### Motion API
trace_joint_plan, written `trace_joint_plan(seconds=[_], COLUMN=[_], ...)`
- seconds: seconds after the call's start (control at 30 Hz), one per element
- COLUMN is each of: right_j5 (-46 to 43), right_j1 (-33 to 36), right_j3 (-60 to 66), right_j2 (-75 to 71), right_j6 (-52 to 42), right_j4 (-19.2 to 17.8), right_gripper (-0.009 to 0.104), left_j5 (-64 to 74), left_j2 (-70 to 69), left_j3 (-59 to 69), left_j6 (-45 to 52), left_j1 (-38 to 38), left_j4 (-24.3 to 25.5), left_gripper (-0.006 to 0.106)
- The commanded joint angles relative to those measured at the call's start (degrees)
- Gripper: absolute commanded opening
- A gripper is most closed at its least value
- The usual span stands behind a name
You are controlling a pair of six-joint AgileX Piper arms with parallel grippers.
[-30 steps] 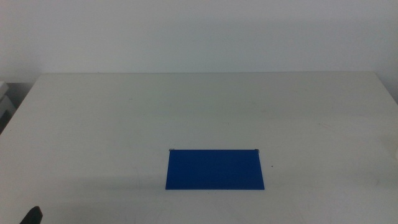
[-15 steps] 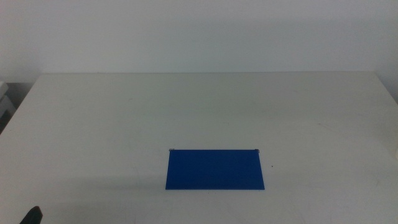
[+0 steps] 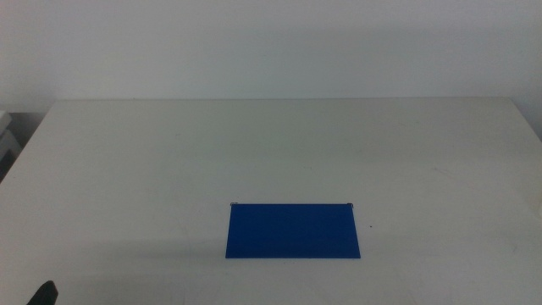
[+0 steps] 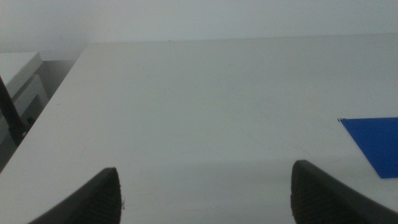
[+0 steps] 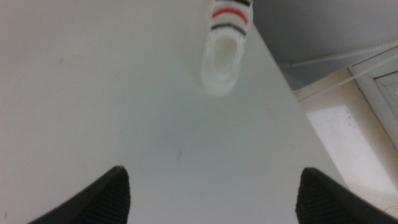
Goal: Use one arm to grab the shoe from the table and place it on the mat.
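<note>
The dark blue mat [image 3: 292,230] lies flat on the off-white table [image 3: 271,152], a little right of centre and near the front; one corner also shows in the left wrist view [image 4: 376,143]. The white shoe [image 5: 225,43], with black and red straps, lies near the table's side edge ahead of my right gripper [image 5: 214,199], which is open, empty and well short of it. My left gripper [image 4: 208,205] is open and empty over bare table, with the mat off to one side. Only a dark tip of the left gripper [image 3: 42,294] shows in the middle view, at the bottom left.
The table's edge runs close beside the shoe, with floor [image 5: 348,130] below it. A white cabinet [image 4: 18,81] stands beyond the table's left edge. A plain wall [image 3: 271,42] backs the table.
</note>
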Motion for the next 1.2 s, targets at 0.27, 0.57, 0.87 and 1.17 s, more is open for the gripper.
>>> trace_joint_plan(seconds=[0.27, 0.57, 0.87, 1.17], right_j5=[-4.3, -10.6, -16.5, -20.4], right_j1=[-7.7, -13.6, -14.7, -14.7], right_j3=[-8.0, -8.0, -8.0, -8.0], right_j2=[9.3, 15.5, 24.1, 32.1], right_j6=[-0.3, 0.1, 0.4, 0.4], right_j4=[-1.6, 2.9, 4.8, 5.3], right_gripper=[0.092, 0.092, 0.092, 0.092], left_j5=[-4.6, -4.6, -4.6, -4.6], left_j2=[-0.8, -0.8, -0.8, -0.8], left_j3=[0.4, 0.4, 0.4, 0.4], left_j6=[-0.3, -0.3, -0.3, -0.3], left_j1=[-0.3, -0.3, -0.3, -0.3], left_j4=[-0.4, -0.4, -0.4, -0.4], left_gripper=[0.094, 0.094, 0.094, 0.094])
